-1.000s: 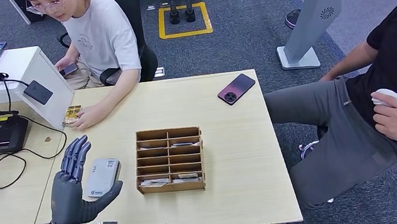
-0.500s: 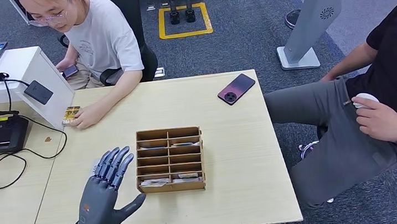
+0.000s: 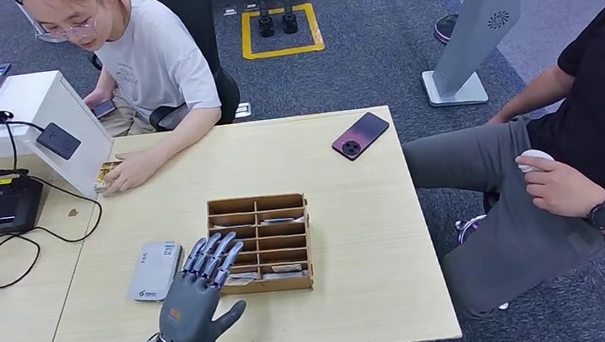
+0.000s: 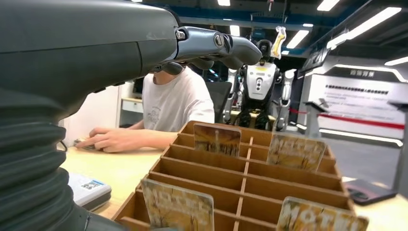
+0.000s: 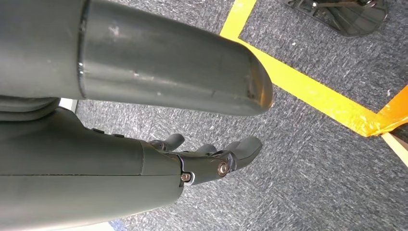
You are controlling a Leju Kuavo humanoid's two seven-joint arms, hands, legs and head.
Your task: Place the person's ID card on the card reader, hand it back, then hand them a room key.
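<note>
Currently the fingers [image 3: 215,257] of the left hand [image 3: 196,297] are spread wide and hold nothing; they are raised just above the near left corner of the wooden card rack [image 3: 259,243], thumb out to the side. In the left wrist view the fingertips are seen poised over the rack's slots, where several room key cards [image 4: 178,208] stand upright in the compartments. The right hand [image 5: 207,159] hangs at the side over carpet, fingers open and nearly straight with nothing in them.

The step in hand is judged to be the fetching of a room key. One card in the near row should be singled out, and the fingers brought down straight over its top edge, so that it is pinched between thumb and a finger without the neighbouring dividers being caught. The rack is light and could be dragged or tipped if a divider is snagged, so the card should be lifted straight up.

The card reader [image 3: 156,270] lies on the bench [image 3: 345,209] just left of the hand. What seem to be more room key cards lie under the seated person's hand [image 3: 131,169] at the far left corner. A phone [image 3: 360,135] lies near the far right edge.
</note>
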